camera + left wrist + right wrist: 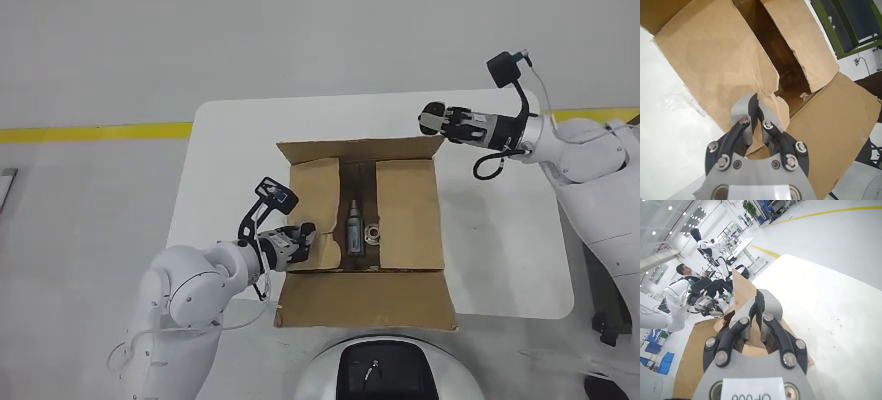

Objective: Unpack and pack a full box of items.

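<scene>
Top view: the box [360, 300] sat mid-frame on the white table [500, 250], flaps open, with a bottle [353, 225] lying in the gap between its two inner flaps. The left pincer [303, 240] was at the torn edge of the left flap [315, 195], lower left of centre. The right pincer [428, 118] was at the back flap's [360, 150] corner, upper right.

Left wrist view: the left pincer [755, 101] was narrow, pressing on the left flap beside its ragged edge.

Right wrist view: the right pincer [758, 300] was narrow, up against the upright back flap [742, 289]. The left pincer [715, 312] showed beyond, at the box's far side.
</scene>
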`<move>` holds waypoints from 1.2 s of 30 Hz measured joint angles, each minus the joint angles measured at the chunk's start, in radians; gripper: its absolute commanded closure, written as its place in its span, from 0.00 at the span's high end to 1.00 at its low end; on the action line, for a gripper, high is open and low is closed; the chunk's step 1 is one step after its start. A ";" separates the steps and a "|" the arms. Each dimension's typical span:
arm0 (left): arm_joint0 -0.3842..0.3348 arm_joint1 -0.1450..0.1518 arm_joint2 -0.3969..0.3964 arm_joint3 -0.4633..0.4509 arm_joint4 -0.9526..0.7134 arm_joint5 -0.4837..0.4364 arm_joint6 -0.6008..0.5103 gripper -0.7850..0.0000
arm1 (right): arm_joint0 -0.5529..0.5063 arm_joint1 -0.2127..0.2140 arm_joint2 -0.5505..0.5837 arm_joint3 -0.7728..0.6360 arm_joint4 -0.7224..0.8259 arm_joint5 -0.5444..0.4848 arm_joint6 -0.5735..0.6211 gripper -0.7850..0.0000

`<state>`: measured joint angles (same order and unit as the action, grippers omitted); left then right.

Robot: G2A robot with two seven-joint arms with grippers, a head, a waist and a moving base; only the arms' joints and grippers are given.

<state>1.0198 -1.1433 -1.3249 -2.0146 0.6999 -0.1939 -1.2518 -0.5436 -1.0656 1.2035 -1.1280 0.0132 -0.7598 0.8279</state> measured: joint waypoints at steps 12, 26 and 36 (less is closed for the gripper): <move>-0.022 0.013 0.032 0.016 0.001 -0.023 -0.048 0.00 | 0.007 0.007 -0.010 -0.018 0.022 -0.002 0.032 0.00; -0.036 0.027 -0.004 0.007 -0.005 0.043 -0.007 1.00 | 0.028 -0.017 -0.143 0.052 0.127 -0.009 0.148 0.00; 0.011 0.052 -0.200 -0.073 -0.064 0.118 -0.025 1.00 | 0.043 -0.036 -0.219 0.070 0.094 -0.052 0.156 0.00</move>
<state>1.0304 -1.0914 -1.5249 -2.0873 0.6355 -0.0756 -1.2772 -0.5010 -1.1015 0.9849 -1.0585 0.1072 -0.8123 0.9841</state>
